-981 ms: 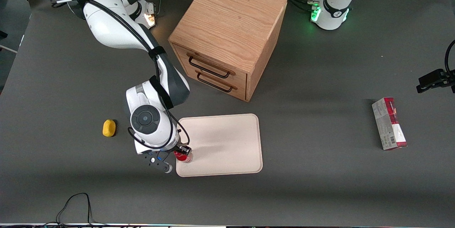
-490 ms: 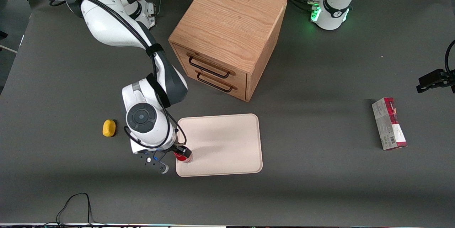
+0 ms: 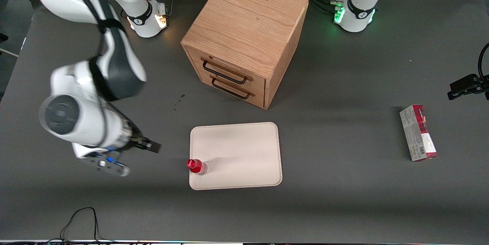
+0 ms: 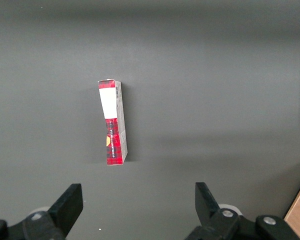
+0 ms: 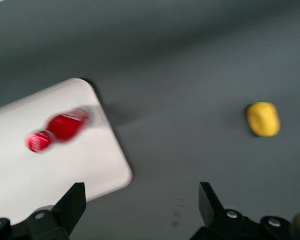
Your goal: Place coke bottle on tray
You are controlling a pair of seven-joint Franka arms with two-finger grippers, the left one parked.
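The coke bottle (image 3: pixel 196 166), tiny and red with a red cap, stands upright on the cream tray (image 3: pixel 240 149), at the tray's corner nearest the front camera on the working arm's side. My right gripper (image 3: pixel 147 146) is open and empty, raised above the bare table beside the tray, toward the working arm's end. The right wrist view shows the bottle (image 5: pixel 60 131) on the tray (image 5: pixel 75 172), well apart from the open gripper (image 5: pixel 141 205).
A wooden drawer cabinet (image 3: pixel 244 38) stands farther from the front camera than the tray. A yellow oval lump (image 5: pixel 263 119) lies on the table near the gripper. A red-and-grey carton (image 3: pixel 418 132) lies toward the parked arm's end.
The gripper has let go of the bottle, risen and swung away toward the working arm's end. The bottle stays standing on the tray's corner.
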